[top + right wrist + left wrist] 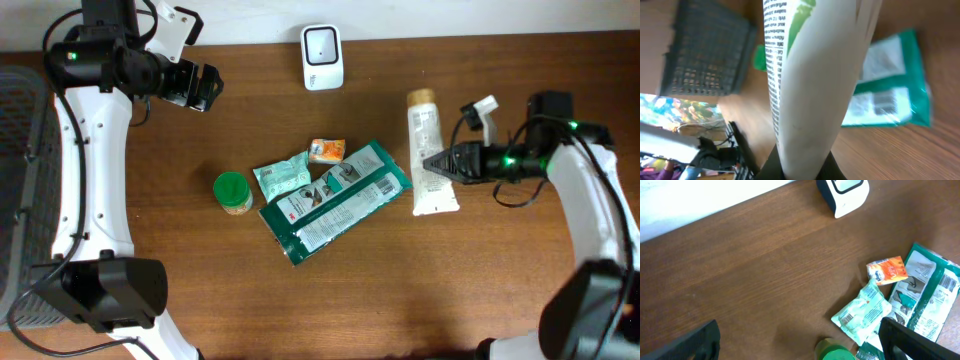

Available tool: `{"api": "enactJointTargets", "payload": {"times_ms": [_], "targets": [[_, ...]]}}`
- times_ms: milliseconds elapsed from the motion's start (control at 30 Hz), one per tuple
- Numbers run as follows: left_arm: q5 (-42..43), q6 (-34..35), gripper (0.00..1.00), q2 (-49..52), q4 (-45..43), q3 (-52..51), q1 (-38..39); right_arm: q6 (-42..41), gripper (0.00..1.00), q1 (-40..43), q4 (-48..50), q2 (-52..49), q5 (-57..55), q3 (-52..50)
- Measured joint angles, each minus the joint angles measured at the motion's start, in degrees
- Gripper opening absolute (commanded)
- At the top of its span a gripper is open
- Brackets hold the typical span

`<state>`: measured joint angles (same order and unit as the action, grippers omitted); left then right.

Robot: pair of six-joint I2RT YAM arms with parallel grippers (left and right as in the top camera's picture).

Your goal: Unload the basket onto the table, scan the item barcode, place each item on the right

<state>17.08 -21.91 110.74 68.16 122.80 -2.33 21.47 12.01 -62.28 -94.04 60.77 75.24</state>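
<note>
The tube (425, 125) is gripped by the right hand (435, 163); transfer to the far scanner (322, 57), barcode facing it, appears required next.

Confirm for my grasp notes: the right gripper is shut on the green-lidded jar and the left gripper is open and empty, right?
No: the right gripper is shut on the white tube, as the right wrist view shows. The left gripper is open and empty.

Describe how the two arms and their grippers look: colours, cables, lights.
Both arms have white links with black joints: the left arm and the right arm. The left gripper and right gripper are black. Thin black cables hang beside each arm, and small green lights glow on the right arm.
</note>
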Motion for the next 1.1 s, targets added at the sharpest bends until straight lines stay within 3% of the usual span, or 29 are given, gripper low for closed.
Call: {"api": "enactJointTargets", "payload": {"times_ms": [300,500,700,967,1100], "targets": [[0.0,0.0,0.99,0.0,0.0,0.0,0.0,1.0,0.04,0.0,-6.1,14.1,8.4,0.0],[0.0,0.0,0.99,0.0,0.0,0.0,0.0,-3.4,0.04,-0.1,-6.1,18.0,9.1,0.1],[0.0,0.0,0.99,0.0,0.0,0.0,0.0,-14.1,0.04,-6.3,-4.8,16.4,-6.2,6.3],[0.0,0.0,0.99,0.0,0.0,0.0,0.0,-21.8,0.04,-21.7,-8.1,-2.3,-33.4,40.1],[0.0,0.0,0.99,0.0,0.0,0.0,0.0,-21.5,0.04,-25.7,-1.8,-14.8,-46.9,49.8]]}}
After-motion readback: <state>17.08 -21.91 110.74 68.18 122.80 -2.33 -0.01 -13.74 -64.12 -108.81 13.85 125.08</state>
